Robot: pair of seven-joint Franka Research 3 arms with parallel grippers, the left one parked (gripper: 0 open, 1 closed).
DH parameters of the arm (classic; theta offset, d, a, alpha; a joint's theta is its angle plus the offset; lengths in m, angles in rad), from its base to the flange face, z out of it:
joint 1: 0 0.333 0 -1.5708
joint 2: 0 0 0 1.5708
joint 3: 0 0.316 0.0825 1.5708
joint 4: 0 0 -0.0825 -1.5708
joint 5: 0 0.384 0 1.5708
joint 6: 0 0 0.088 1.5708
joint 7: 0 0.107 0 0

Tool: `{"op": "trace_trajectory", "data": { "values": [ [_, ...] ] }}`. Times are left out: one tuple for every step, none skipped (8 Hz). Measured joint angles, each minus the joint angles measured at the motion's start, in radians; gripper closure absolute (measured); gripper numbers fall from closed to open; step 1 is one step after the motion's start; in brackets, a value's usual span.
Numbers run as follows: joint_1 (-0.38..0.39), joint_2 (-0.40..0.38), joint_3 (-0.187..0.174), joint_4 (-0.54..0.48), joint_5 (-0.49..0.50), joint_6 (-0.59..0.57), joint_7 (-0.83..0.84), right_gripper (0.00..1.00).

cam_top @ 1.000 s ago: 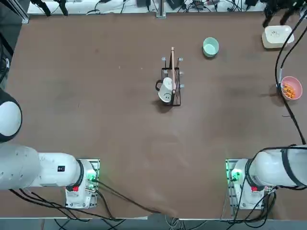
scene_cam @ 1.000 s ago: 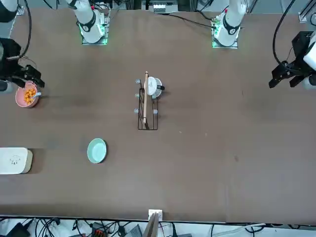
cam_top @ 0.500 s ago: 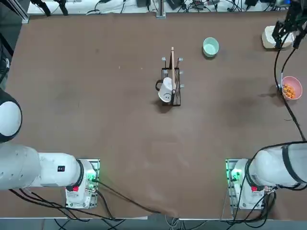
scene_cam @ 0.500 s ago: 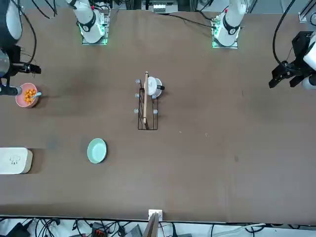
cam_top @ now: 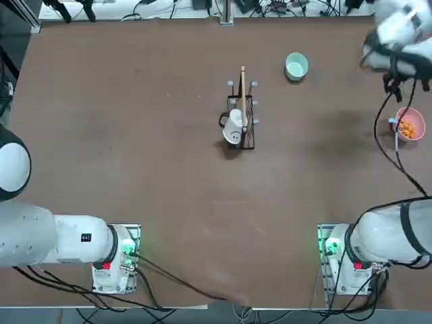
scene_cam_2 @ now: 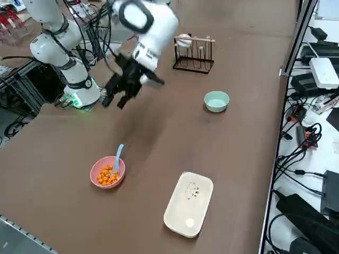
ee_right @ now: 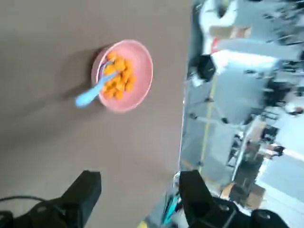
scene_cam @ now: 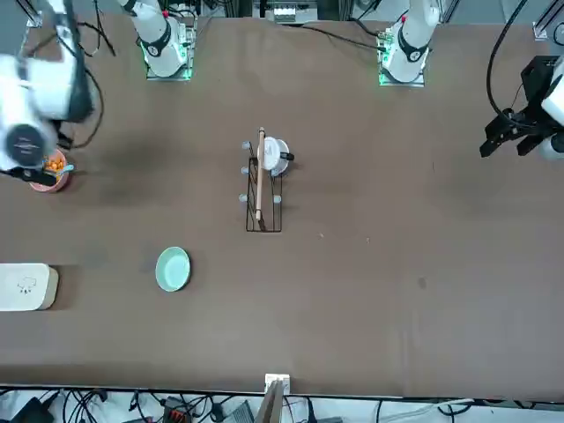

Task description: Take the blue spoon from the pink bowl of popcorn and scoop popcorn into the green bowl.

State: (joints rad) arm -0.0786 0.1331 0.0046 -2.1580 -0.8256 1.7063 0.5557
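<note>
blue spoon (scene_cam_2: 117, 156) | lies in the pink bowl (scene_cam_2: 99, 180) near your right table edge, scoop end buried in popcorn (scene_cam_2: 107, 174), handle leaning over the rim, pointing away from that edge | right gripper (scene_cam_2: 117, 99) hangs above, jaws spread, empty | risk: you pinch the thin handle off-centre and it tips, spilling popcorn or shoving the bowl; green bowl (scene_cam_2: 216, 101) sits well apart.

The working right arm (scene_cam_2: 143, 24) has glossy white rounded shells with dark bands at the joints. Its black two-fingered pincer (scene_cam_2: 117, 98) has blocky matte fingers (ee_right: 84, 190). Black cables (cam_top: 388, 135) trail from the wrist, and green lights (cam_top: 329, 246) glow at the base.
</note>
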Motion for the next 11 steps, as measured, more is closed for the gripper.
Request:
{"op": "trace_trajectory", "data": {
  "values": [
    [0.002, 0.040, 0.000, -0.053, -0.063, 0.062, 0.119, 0.00],
    [0.003, 0.094, 0.002, -0.072, -0.131, 0.095, 0.237, 0.00],
    [0.004, 0.159, 0.003, -0.076, -0.212, 0.111, 0.368, 0.00],
    [0.004, 0.228, 0.004, -0.076, -0.289, 0.122, 0.482, 0.01],
    [0.004, 0.286, 0.004, -0.074, -0.340, 0.128, 0.560, 0.03],
    [0.004, 0.322, 0.004, -0.070, -0.361, 0.128, 0.599, 0.03],
    [0.004, 0.337, 0.004, -0.064, -0.367, 0.129, 0.609, 0.04],
    [0.004, 0.337, 0.004, -0.058, -0.371, 0.129, 0.609, 0.07],
    [0.003, 0.337, 0.003, -0.053, -0.379, 0.131, 0.609, 0.13],
    [0.002, 0.339, 0.001, -0.052, -0.389, 0.135, 0.609, 0.13],
    [0.002, 0.346, -0.002, -0.053, -0.400, 0.137, 0.609, 0.15]
  ]
}}
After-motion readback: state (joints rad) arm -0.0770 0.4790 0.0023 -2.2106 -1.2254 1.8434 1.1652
